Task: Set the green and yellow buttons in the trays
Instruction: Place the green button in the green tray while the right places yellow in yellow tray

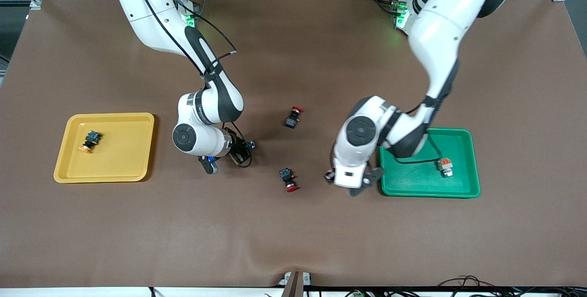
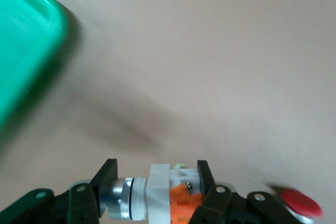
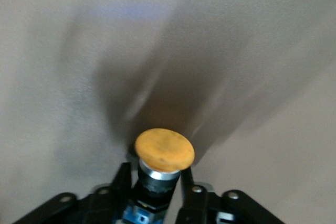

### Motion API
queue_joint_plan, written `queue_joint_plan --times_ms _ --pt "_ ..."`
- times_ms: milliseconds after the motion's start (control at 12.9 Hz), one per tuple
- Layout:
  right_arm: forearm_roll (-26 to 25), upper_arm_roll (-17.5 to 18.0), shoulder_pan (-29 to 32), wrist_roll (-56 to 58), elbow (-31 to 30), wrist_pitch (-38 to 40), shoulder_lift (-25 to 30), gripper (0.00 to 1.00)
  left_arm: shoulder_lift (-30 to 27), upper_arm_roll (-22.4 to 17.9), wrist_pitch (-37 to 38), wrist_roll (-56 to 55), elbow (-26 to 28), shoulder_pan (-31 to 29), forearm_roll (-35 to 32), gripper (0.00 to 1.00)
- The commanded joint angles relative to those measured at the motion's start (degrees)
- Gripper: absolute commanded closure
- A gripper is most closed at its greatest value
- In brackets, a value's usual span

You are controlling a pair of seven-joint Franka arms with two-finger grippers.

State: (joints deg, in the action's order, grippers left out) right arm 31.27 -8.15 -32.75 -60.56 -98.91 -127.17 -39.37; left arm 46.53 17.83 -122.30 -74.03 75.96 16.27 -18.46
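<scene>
We see the right gripper (image 3: 153, 182) closing on a black-bodied push-button switch with an orange-yellow round cap (image 3: 164, 149), its fingers (image 3: 122, 182) on either side of the body, on the brown table (image 1: 293, 242) between the shallow yellow plastic tray (image 1: 137, 150) and the middle of the table. In that yellow tray lies a second black-bodied switch with an orange-yellow cap (image 1: 90, 141). The left gripper (image 2: 156, 182) is closed on a white-bodied switch with an orange block and a silvery end (image 2: 157, 198), the switch lying crosswise between its fingers (image 2: 107, 174), over bare table just beside the rim of the shallow green plastic tray (image 1: 472, 168). Inside the green tray rests another white-bodied switch with an orange block (image 1: 445, 166). Two black-bodied switches with red caps lie on the table between the arms, one farther from the front camera (image 1: 293, 117) and one nearer (image 1: 289, 180).
</scene>
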Motion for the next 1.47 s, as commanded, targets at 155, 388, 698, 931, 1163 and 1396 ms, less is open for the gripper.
queue_joint_plan --times_ms 155,388,698,931,1163,1396 --pt "0.1 -1.9 6.7 12.5 -0.4 16.4 7.0 1.0 -6.1 0.7 5.6 3.9 7.3 -8.8 0.1 0.75" --pt "-6.6 -7.6 8.0 22.7 -0.2 25.5 9.4 1.0 -8.8 3.3 2.8 4.3 13.5 -15.6 0.1 0.75" --pt "-14.6 -16.5 11.1 46.8 -0.9 27.9 8.5 1.0 -10.7 8.0 -5.3 6.6 21.8 -24.8 -0.3 0.63" --pt "-14.7 -16.5 20.6 66.7 -0.8 27.6 6.9 1.0 -10.8 8.1 -5.4 7.1 22.2 -25.9 -0.3 0.0" --pt "-15.3 -16.5 22.8 69.9 -0.8 24.3 4.9 1.0 -14.2 8.1 -4.0 10.6 22.2 -26.1 -0.3 0.0" --pt "-17.1 -16.3 25.9 75.8 -0.8 16.0 1.0 1.0 -20.2 7.8 0.9 19.6 21.4 -26.4 -0.2 0.0"
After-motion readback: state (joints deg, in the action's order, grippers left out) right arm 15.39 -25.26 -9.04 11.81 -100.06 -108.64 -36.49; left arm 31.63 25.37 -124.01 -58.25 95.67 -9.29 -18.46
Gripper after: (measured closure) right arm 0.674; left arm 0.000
